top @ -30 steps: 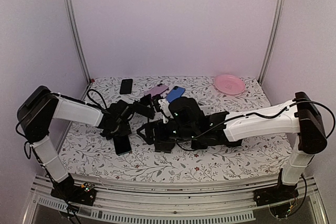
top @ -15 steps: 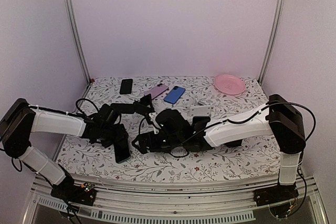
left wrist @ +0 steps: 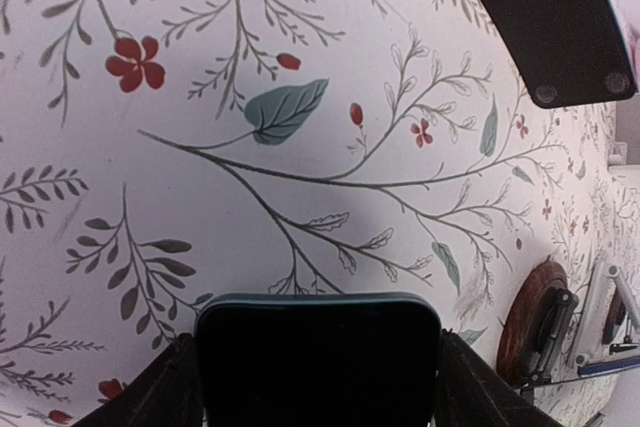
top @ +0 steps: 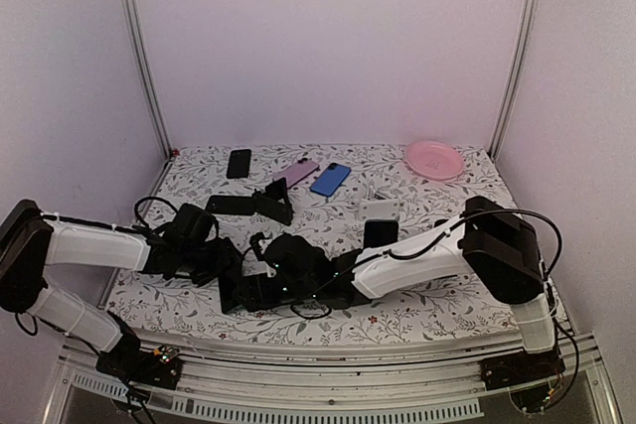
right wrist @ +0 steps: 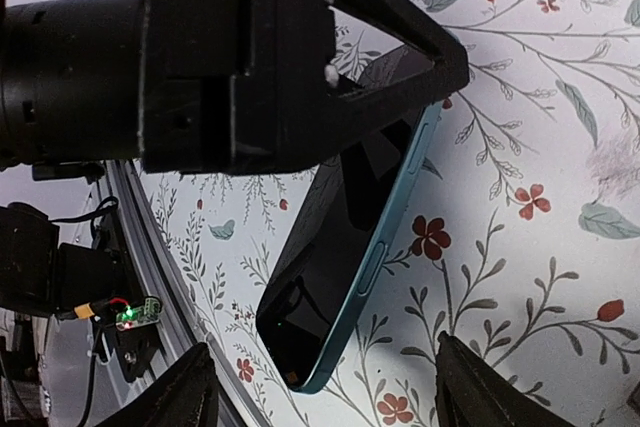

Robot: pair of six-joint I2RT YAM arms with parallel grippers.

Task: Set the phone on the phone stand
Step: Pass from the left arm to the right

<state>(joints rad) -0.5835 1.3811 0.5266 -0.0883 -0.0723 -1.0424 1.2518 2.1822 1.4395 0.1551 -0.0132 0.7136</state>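
A black phone with a teal rim (left wrist: 318,367) sits between the fingers of my left gripper (left wrist: 315,402), which is shut on its sides. In the top view the left gripper (top: 221,267) holds the phone (top: 232,293) low over the near left of the table. In the right wrist view the phone (right wrist: 345,237) slants down from the left gripper's black fingers (right wrist: 400,42). My right gripper (right wrist: 335,397) is open wide, right beside the phone and not touching it; it also shows in the top view (top: 256,290). A black phone stand (top: 276,203) stands further back.
A black phone (top: 238,163), a pink phone (top: 296,172) and a blue phone (top: 330,179) lie at the back. A pink plate (top: 433,158) is at the back right. A white holder (top: 380,209) with a dark phone (top: 381,234) stands mid-table. The table's front rail (right wrist: 150,247) is close.
Both arms have moved toward the near left of the table. The left gripper has drawn back with the phone, and the right gripper has followed it leftward.
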